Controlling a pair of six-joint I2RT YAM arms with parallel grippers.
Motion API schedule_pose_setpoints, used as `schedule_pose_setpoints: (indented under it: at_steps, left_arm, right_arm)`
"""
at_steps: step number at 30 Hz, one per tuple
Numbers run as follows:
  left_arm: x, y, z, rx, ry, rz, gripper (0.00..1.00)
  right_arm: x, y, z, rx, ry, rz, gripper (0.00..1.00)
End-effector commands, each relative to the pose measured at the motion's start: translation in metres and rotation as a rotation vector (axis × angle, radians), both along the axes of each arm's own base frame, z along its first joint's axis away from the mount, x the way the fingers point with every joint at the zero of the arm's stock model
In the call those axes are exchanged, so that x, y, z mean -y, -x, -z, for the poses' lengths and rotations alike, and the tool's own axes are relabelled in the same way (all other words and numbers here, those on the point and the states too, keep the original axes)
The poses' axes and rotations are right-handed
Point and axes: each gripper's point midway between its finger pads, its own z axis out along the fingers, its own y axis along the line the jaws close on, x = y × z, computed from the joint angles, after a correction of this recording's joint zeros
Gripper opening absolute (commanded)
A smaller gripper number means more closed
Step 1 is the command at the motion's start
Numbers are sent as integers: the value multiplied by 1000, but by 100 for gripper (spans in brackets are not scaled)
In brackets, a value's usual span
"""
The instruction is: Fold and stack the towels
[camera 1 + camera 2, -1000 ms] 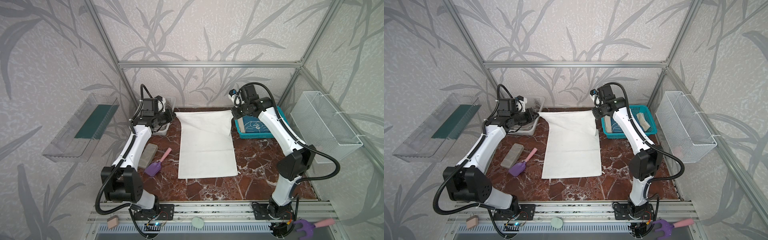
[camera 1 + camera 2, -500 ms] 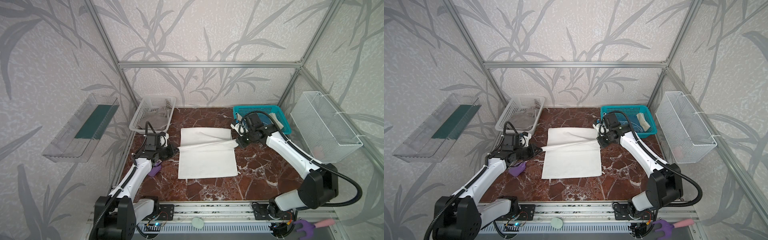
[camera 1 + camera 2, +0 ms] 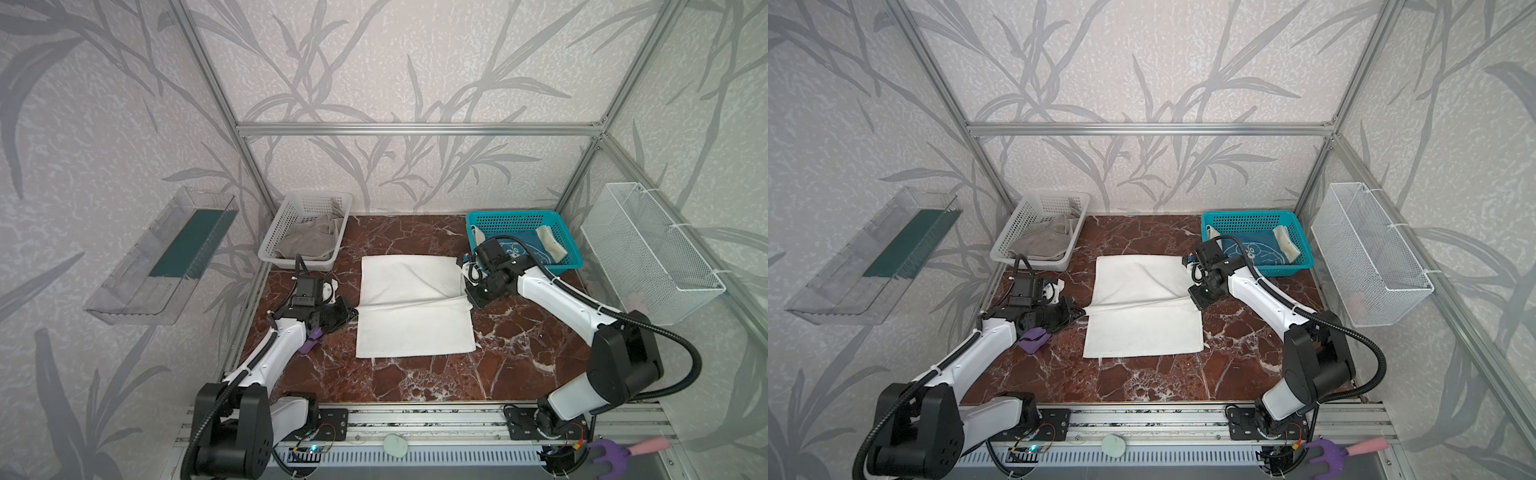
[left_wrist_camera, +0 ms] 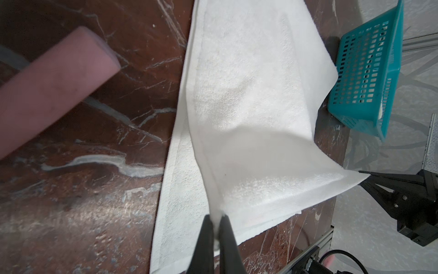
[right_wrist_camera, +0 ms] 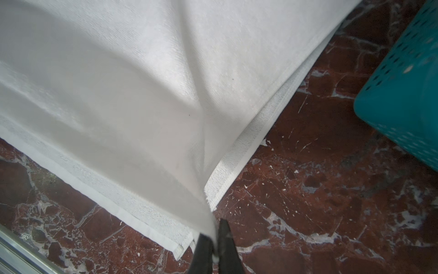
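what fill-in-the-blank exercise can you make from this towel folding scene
1. The half-folded towel pinched by the left gripper and right gripper is plain ____.
2. The grey towel lies crumpled in the white basket at the far ____ corner of the table.
3. The blue towel lies in the teal basket, beside the ____ gripper.
Missing words: white, left, right.

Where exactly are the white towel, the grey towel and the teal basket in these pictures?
white towel (image 3: 415,332): in a top view, on its flat near half.
grey towel (image 3: 307,243): in a top view, on the middle of the crumpled cloth.
teal basket (image 3: 511,220): in a top view, on its far wall.
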Motion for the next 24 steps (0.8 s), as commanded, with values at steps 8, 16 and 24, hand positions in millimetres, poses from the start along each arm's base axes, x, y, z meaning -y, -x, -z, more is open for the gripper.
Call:
schedule_pose_setpoints:
  at_steps: [8,16,24]
  left_arm:
    - [-12,29,25,-97,-53,-43,0]
    - [-9,37,48,-137,-45,-65,0]
    - [-3,14,17,-94,-39,-24,0]
  right_arm:
    - [18,29,-4,-45,79,78,0]
    - [11,53,49,-215,27,174,0]
    - [10,26,14,-144,62,164,0]
